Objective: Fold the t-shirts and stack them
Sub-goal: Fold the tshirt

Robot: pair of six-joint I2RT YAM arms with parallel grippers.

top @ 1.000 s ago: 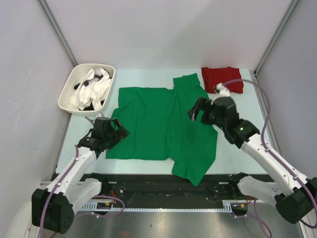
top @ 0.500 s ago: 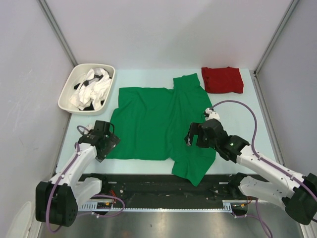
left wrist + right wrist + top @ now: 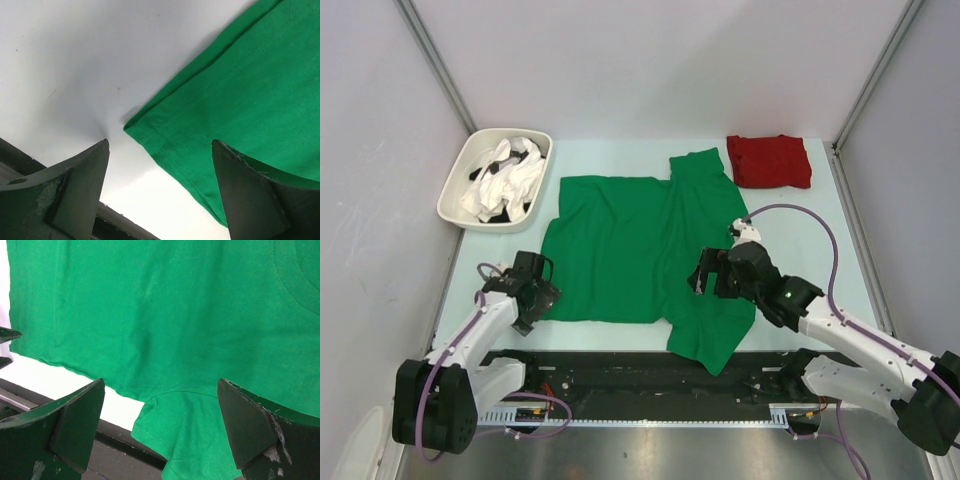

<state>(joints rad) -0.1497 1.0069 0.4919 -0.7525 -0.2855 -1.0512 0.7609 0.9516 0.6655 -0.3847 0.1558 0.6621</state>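
The green t-shirt point(image 3: 640, 250) lies spread flat on the table, sleeves at the far right and near right. The dark red t-shirt point(image 3: 769, 160) lies folded square at the back right. My left gripper point(image 3: 536, 297) is open and empty, low over the shirt's near-left hem corner point(image 3: 131, 126), with a finger on either side. My right gripper point(image 3: 705, 272) is open and empty above the near sleeve's armpit point(image 3: 165, 395). The green cloth fills most of the right wrist view point(image 3: 165, 305).
A white bin point(image 3: 460, 195) with white and black cloths stands at the back left. The table's black front rail point(image 3: 640, 370) runs under the end of the shirt's near sleeve. Grey walls close in both sides.
My left gripper has moved down toward the shirt's near-left corner. My right gripper has moved from near the red shirt down and toward me, over the green shirt's near sleeve.
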